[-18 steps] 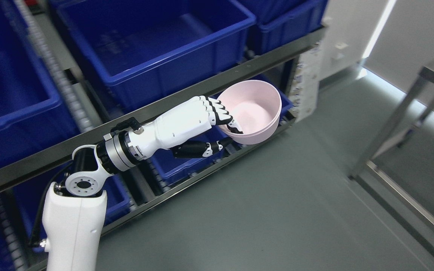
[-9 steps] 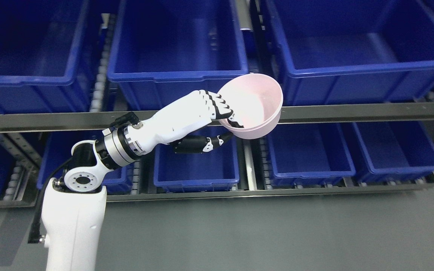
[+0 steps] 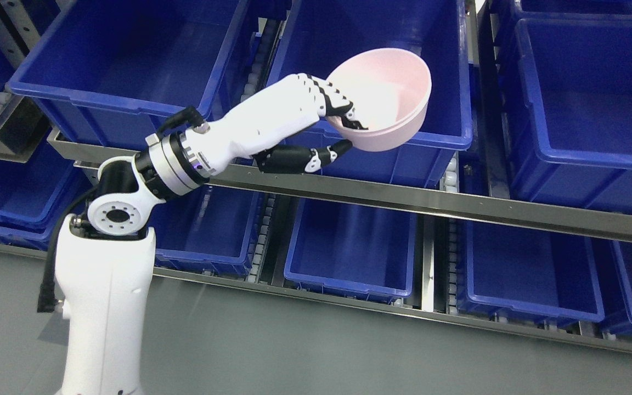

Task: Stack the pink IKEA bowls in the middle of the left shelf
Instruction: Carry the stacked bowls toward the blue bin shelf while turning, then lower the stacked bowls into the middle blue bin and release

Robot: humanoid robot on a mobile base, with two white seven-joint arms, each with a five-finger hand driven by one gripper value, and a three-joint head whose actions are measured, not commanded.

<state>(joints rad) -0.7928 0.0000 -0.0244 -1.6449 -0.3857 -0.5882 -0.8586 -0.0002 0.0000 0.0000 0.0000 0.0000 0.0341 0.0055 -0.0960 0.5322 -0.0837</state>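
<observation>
Left hand (image 3: 331, 129) pinches the pink bowl (image 3: 384, 99) by its rim, tilted above the middle blue bin (image 3: 447, 118) (carrying step); next it likely needs lowering, levelling, then letting go.

The camera has swung again, so the whole shelf now runs tilted, its metal rail (image 3: 404, 203) sloping down toward 4 o'clock where half a second ago it lay level — that shift belongs to the view, not to the bins. Within the picture the left hand (image 3: 316, 118) sits higher than before, toward 12 o'clock, and the pink bowl (image 3: 384, 107) it grips by the rim has gone up with it — now showing in front of the middle blue bin (image 3: 447, 82) of the upper row rather than across the rail.
</observation>
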